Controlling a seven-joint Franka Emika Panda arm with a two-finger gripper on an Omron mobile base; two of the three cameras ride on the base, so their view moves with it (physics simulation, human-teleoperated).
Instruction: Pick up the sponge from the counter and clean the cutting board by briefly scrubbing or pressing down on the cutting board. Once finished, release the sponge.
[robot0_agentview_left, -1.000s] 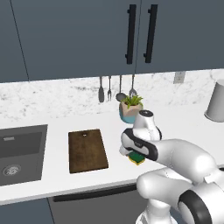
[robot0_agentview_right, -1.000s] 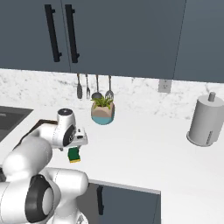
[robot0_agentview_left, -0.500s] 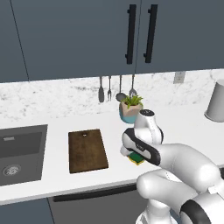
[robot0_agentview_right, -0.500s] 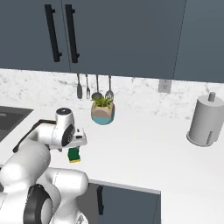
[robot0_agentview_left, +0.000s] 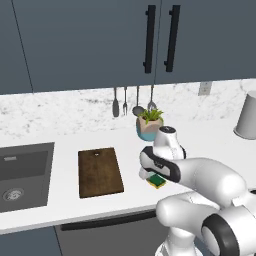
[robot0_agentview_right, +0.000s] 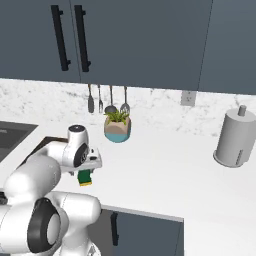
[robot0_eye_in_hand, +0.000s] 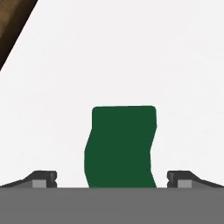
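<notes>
Sponge (robot0_eye_in_hand: 120, 146) seen on white surface (robot0_eye_in_hand: 131, 52) right of cutting board (robot0_agentview_left: 99, 171), framed between spread claw (robot0_eye_in_hand: 112, 178) tips, ungripped. Risk judged: uneven closing could squeeze soft sponge out sideways.

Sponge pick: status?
Tool open, fingertips apart either side of sponge. Sponge on counter, not gripped. Cutting board bare, nothing between.

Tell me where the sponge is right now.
The sponge lies on the white counter to the right of the cutting board, in front of the potted plant. In the hand view it sits between the open claw tips.
</notes>
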